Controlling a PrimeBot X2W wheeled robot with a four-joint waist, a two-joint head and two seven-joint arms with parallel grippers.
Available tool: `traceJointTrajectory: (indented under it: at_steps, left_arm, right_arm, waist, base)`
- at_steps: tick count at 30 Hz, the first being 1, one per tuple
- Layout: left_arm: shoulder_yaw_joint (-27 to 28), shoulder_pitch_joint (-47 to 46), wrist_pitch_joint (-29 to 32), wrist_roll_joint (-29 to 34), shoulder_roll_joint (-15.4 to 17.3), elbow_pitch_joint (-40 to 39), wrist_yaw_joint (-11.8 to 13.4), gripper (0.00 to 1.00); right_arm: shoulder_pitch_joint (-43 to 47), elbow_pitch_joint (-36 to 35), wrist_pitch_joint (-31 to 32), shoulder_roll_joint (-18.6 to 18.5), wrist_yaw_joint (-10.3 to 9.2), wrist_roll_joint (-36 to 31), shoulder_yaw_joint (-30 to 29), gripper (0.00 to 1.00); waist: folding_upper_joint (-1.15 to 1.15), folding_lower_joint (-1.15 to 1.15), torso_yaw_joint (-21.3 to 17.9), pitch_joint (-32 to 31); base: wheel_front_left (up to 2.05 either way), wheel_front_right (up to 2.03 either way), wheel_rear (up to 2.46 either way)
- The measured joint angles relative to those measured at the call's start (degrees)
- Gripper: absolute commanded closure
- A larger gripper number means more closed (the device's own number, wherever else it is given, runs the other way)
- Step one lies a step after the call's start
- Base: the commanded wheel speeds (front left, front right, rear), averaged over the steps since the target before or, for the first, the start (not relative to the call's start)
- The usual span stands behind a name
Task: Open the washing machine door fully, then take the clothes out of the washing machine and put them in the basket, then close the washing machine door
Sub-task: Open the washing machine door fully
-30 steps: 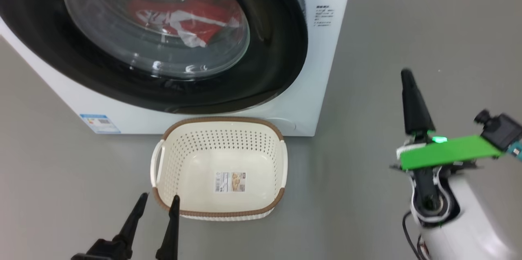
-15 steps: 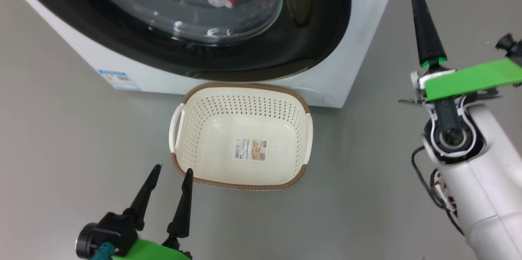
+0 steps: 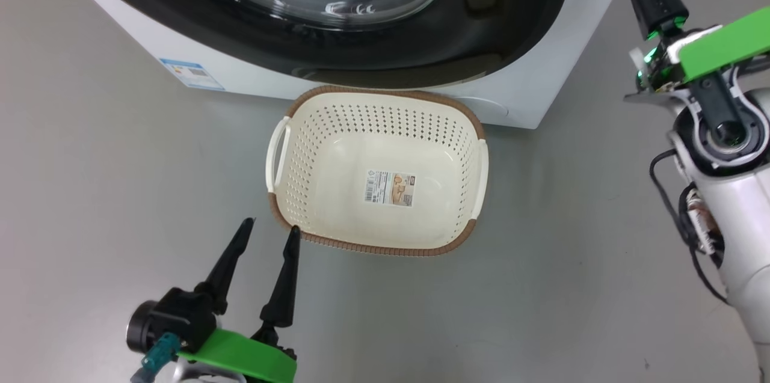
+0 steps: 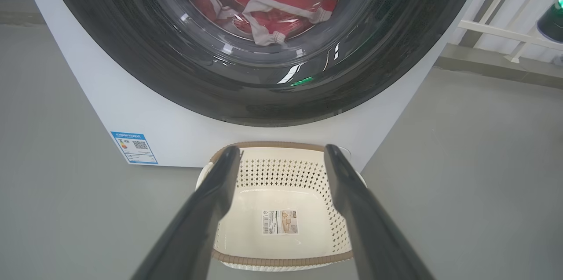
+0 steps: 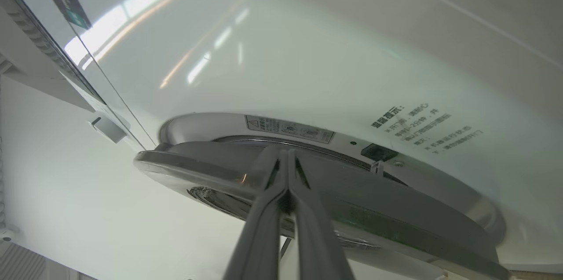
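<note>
Your right fingers (image 5: 281, 170), pressed together with nothing between them, point at the outer edge of the washing machine door (image 5: 374, 209), close against the white front of the washing machine (image 5: 286, 64). Whether they touch the rim cannot be told. Your left fingers (image 3: 290, 251), spread wide and holding nothing, are held up in front of the washing machine, well above the floor and short of the basket (image 3: 385, 248), pointing forward. The basket sits on the floor (image 3: 120, 160) just in front of the washing machine, below the door's glossy black rim, with a label sticker (image 3: 390, 187) on its bottom. The clothes (image 4: 281, 16), red with white trim, lie inside the washing machine behind the door's glass.
</note>
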Motion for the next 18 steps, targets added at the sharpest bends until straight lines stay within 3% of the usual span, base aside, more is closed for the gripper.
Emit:
traceJointTrajectory:
  at_steps: [8,18]
  left_arm:
    - [-1.7,-1.68,0.0,-0.44,-0.04,0.37,0.0,0.0]
    - [-2.74,-3.18,0.0,-1.05,-0.08,0.45,0.0,0.0]
  right_arm:
    - [-5.28,5.31,10.07,-1.41,-0.02,1.53,-0.23,1.0]
    - [-9.54,8.53,16.74,-1.94,-0.02,2.0,-0.3,1.0]
  waist:
    - [0.0,0.0,1.13,2.26]
    - [0.0,0.0,2.08,4.45]
  base:
    - [0.0,0.0,0.0]
    - [0.0,0.0,0.0]
